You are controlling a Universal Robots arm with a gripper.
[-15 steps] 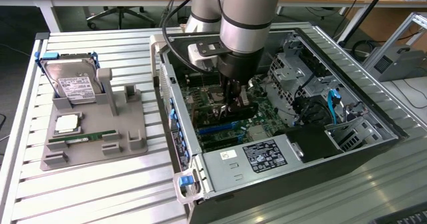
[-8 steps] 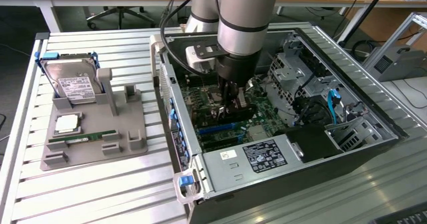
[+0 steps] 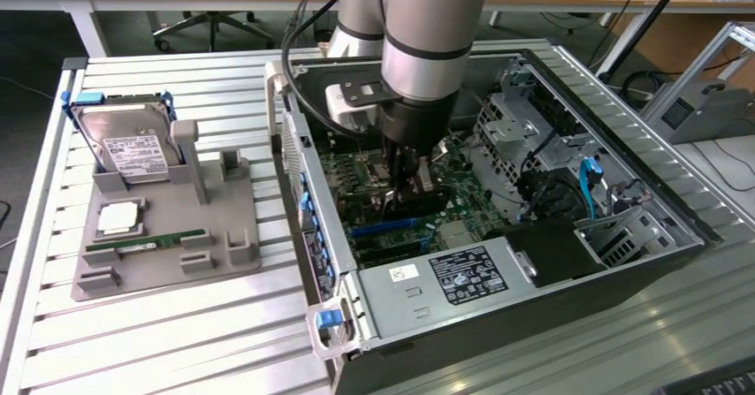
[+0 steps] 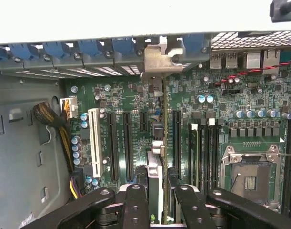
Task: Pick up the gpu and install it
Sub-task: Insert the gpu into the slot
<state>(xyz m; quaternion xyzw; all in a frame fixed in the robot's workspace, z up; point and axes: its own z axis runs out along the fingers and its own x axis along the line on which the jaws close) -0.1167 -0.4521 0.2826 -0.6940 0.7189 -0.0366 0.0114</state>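
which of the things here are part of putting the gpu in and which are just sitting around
In the job:
- gpu, edge-on above the motherboard slots, in the end effector
- motherboard
- computer case

Lying about:
- hard drive in the grey holder
- RAM stick in the holder

No text can be read: the labels on the hard drive and the power supply are too small to make out.

Bright even light, soft shadows, sharp
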